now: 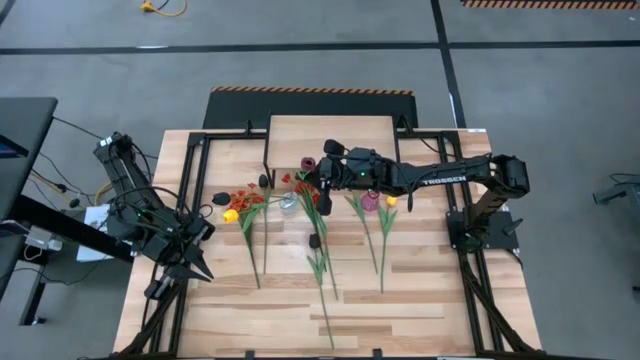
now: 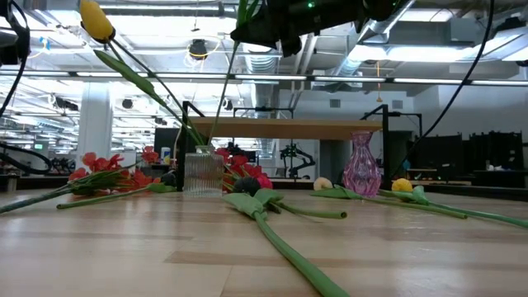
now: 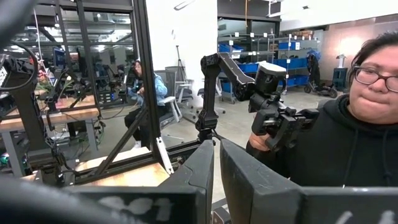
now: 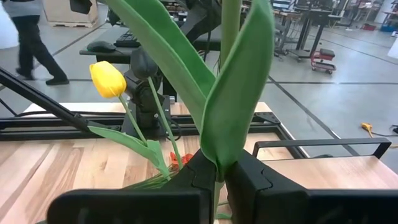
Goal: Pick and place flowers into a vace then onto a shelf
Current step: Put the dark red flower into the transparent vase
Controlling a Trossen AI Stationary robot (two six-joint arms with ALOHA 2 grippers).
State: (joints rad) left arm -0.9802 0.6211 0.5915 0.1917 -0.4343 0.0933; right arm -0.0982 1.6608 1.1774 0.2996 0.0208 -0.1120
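Observation:
A clear ribbed glass vase (image 2: pixel 203 172) (image 1: pixel 288 203) stands mid-table, and a yellow tulip (image 2: pixel 97 21) (image 4: pixel 107 79) leans out of it on its long stem. My right gripper (image 4: pixel 217 177) (image 1: pixel 322 172) hovers just above the vase, shut on a green leafy flower stem. More flowers (image 1: pixel 322 262) (image 2: pixel 107 172) lie flat on the table. The shelf (image 1: pixel 330 135) (image 2: pixel 280 128) stands at the far edge. My left gripper (image 1: pixel 197 264) (image 3: pixel 216 168) waits shut near the table's left edge, holding nothing. My right gripper pinches the flower's green stem (image 4: pixel 216 186) between its two fingers, just below two broad leaves (image 4: pixel 239 93). The fingers come in about level from the table's right and lie across the stem. The stem (image 2: pixel 224 91) slants down from the gripper into the clear vase.
A pink glass vase (image 2: pixel 361 165) (image 1: pixel 370 201) stands right of the clear one, with yellow-headed flowers (image 2: pixel 402 186) lying around it. A long stem (image 2: pixel 289 247) reaches toward the near edge. A person (image 3: pixel 348 124) sits beyond the table's near side.

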